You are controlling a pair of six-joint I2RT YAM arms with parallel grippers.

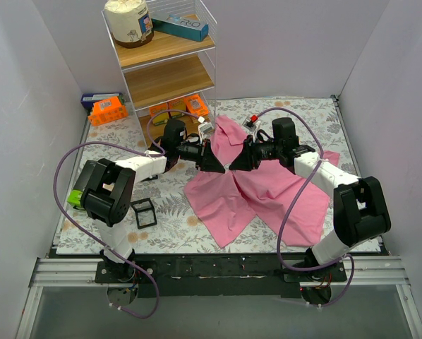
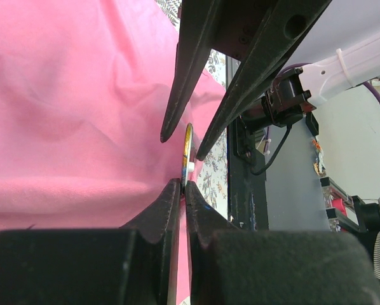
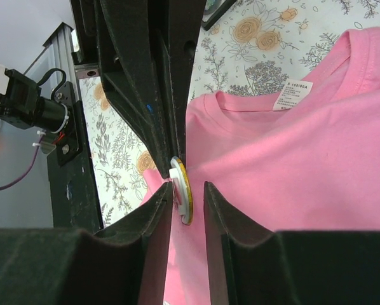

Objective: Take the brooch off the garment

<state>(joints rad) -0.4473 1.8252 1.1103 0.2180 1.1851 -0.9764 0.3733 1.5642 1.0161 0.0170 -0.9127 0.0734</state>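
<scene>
The pink garment (image 1: 267, 191) lies spread on the floral cloth, its collar and white label (image 3: 291, 95) in the right wrist view. Both grippers meet tip to tip over its upper left part. The brooch (image 3: 185, 190), a small round disc with a white back, shows edge-on, lifted with a fold of the fabric (image 2: 69, 108). My left gripper (image 2: 183, 184) is shut on the brooch's (image 2: 188, 151) rim. My right gripper (image 3: 187, 188) is open, its jaws straddling the disc with a gap on the shirt side. From above they show as left gripper (image 1: 221, 167) and right gripper (image 1: 234, 166).
A wooden shelf rack (image 1: 165, 60) stands at the back with a jar (image 1: 128, 21) and a blue box (image 1: 181, 27) on top. An orange box (image 1: 109, 109) sits at the back left. A small black square frame (image 1: 143, 212) lies on the floral cloth (image 1: 112, 141).
</scene>
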